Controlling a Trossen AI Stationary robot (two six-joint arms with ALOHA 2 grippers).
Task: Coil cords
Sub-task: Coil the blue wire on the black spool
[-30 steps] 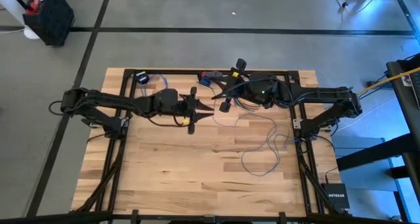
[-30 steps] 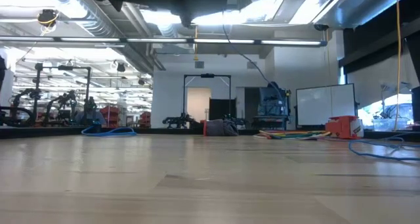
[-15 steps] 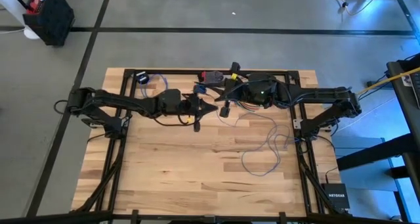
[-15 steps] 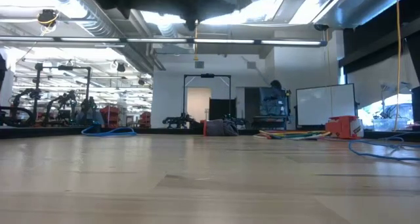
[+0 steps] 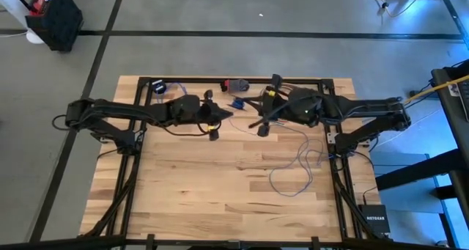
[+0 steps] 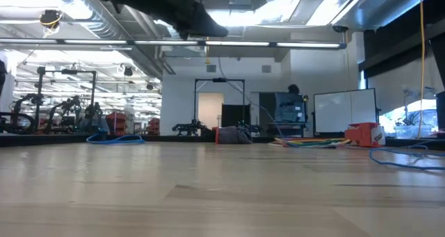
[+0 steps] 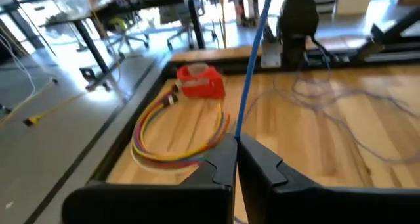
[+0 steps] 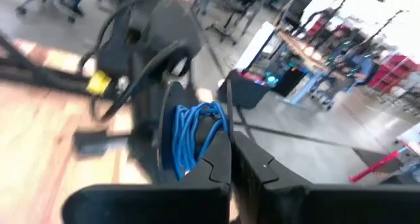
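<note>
High view: I see the left gripper and the right gripper raised near the table's far middle; the thin wire lies loose on the right half.
Low view: I see dark arm parts overhead and a tabletop with cords and a red block toward its far side.
Left wrist view: my fingers are clenched on a blue cord; a red block sits beyond.
Right wrist view: my fingers are pressed together; a blue cord coil sits just past them.
</note>
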